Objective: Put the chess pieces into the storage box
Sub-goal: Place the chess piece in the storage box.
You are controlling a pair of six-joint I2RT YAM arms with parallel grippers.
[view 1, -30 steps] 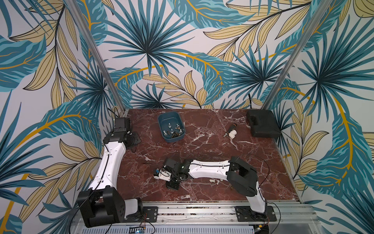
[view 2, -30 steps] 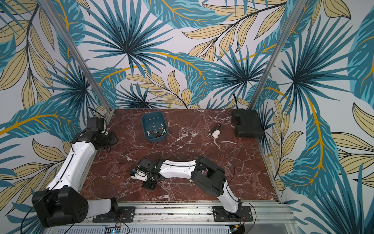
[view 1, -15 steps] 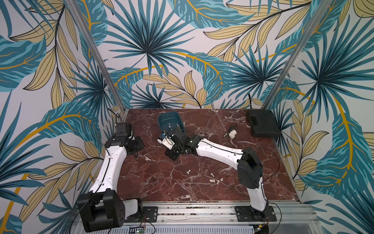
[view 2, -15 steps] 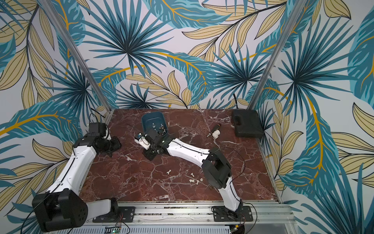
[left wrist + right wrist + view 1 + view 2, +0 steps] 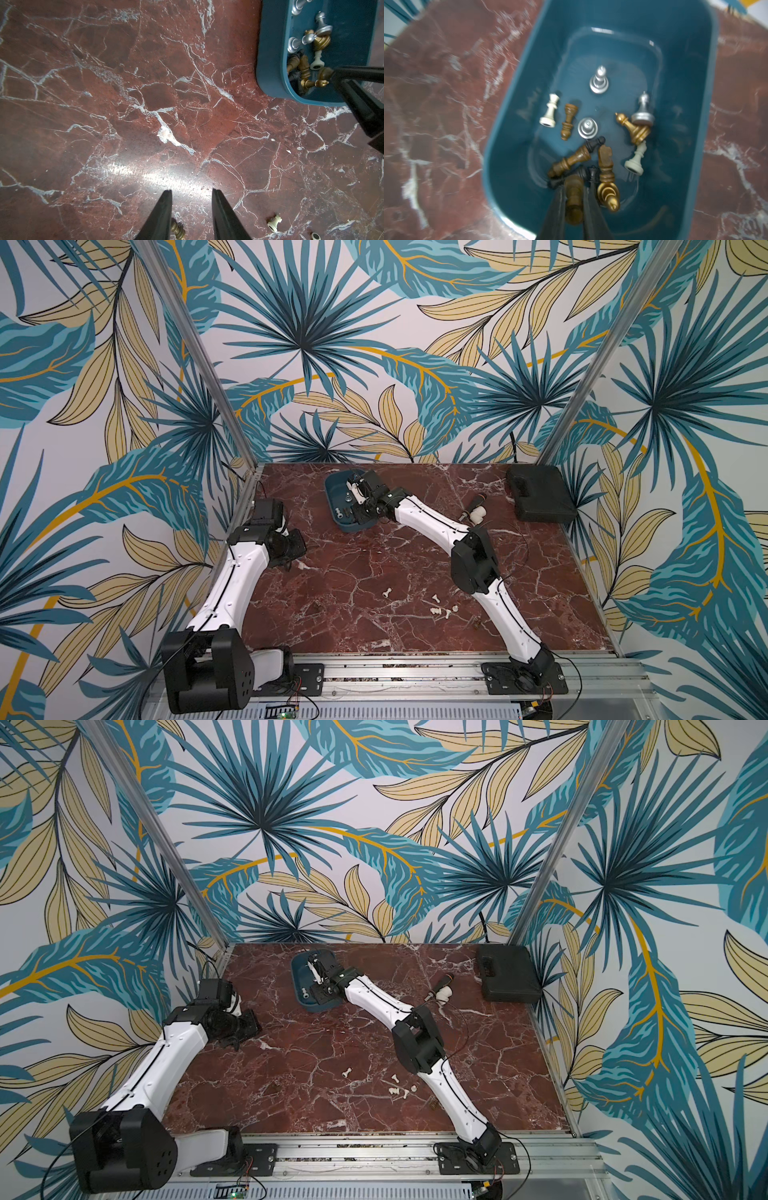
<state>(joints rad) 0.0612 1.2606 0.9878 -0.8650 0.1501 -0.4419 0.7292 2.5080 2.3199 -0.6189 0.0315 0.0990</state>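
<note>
The teal storage box point(image 5: 336, 508) point(image 5: 300, 986) stands at the back of the marble table. In the right wrist view it point(image 5: 517, 158) holds several chess pieces point(image 5: 599, 82) in silver, white, gold, brown and black. My right gripper point(image 5: 574, 187) point(image 5: 358, 494) hangs over the box's near end, shut on a brown chess piece point(image 5: 573, 199). More white chess pieces point(image 5: 387, 593) point(image 5: 395, 1077) lie on the front middle of the table. My left gripper point(image 5: 190, 192) point(image 5: 289, 566) is open over bare marble at the left, with a brown piece point(image 5: 178, 228) beside one finger.
A flat black case point(image 5: 540, 499) sits at the back right corner. A black-handled tool point(image 5: 474, 504) and a white elbow fitting point(image 5: 478, 514) lie between it and the box. A dark piece point(image 5: 476, 624) rests near the right arm's lower link. Walls close three sides.
My right arm has swung from the front middle of the table back to the box, carrying the brown piece. The left gripper has shifted a little toward the front.
</note>
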